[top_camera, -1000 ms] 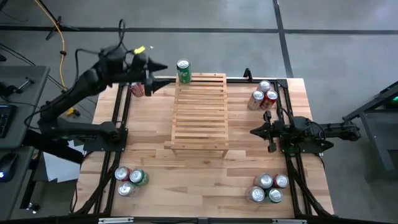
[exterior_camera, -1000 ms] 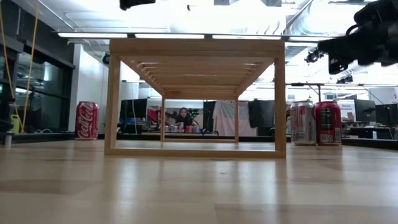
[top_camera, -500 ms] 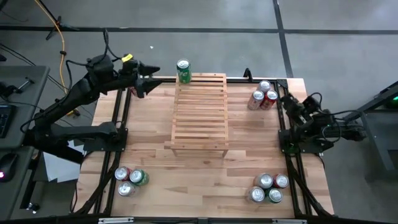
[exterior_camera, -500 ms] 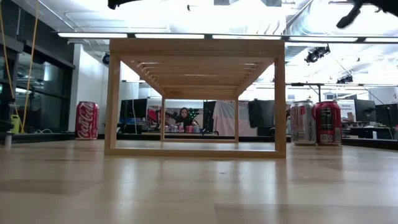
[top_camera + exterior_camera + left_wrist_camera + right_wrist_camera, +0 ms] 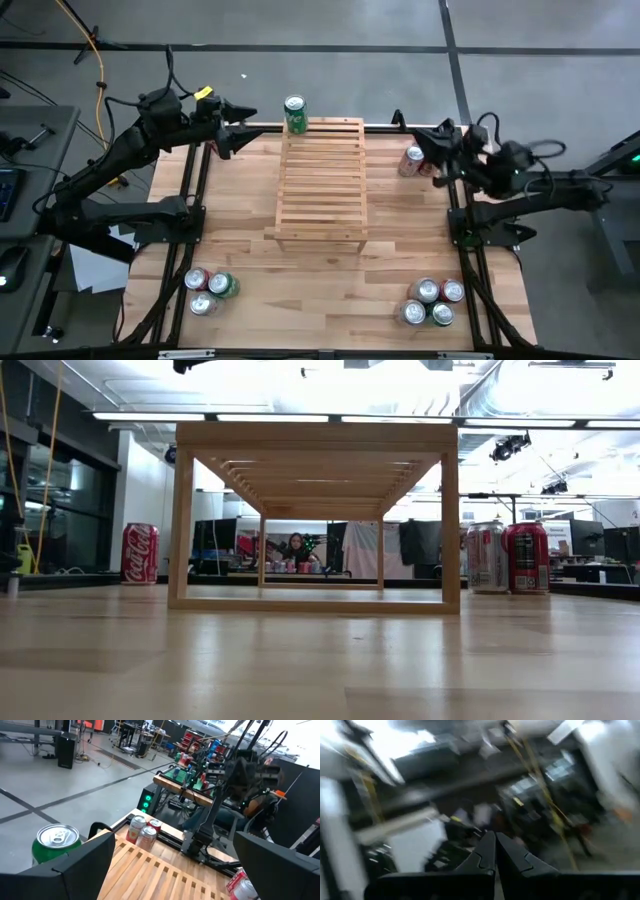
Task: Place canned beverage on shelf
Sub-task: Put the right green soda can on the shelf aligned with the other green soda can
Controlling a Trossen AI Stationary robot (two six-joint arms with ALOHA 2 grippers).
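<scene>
Green can (image 5: 295, 114): I see it upright on shelf's far end.
Shelf (image 5: 322, 180): mid-table.
Left gripper (image 5: 243, 134): jaws wide, empty, just beside green can.
Right gripper (image 5: 432, 143): pinched closed, probably above the far-right cans (image 5: 412, 161).

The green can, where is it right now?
In the high view the green can stands on the shelf at its far left corner, right of the open left hand.

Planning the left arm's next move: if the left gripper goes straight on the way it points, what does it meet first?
Probably nothing close by; the open left gripper points past the green can at the shelf's far end, though height is unclear.
</scene>
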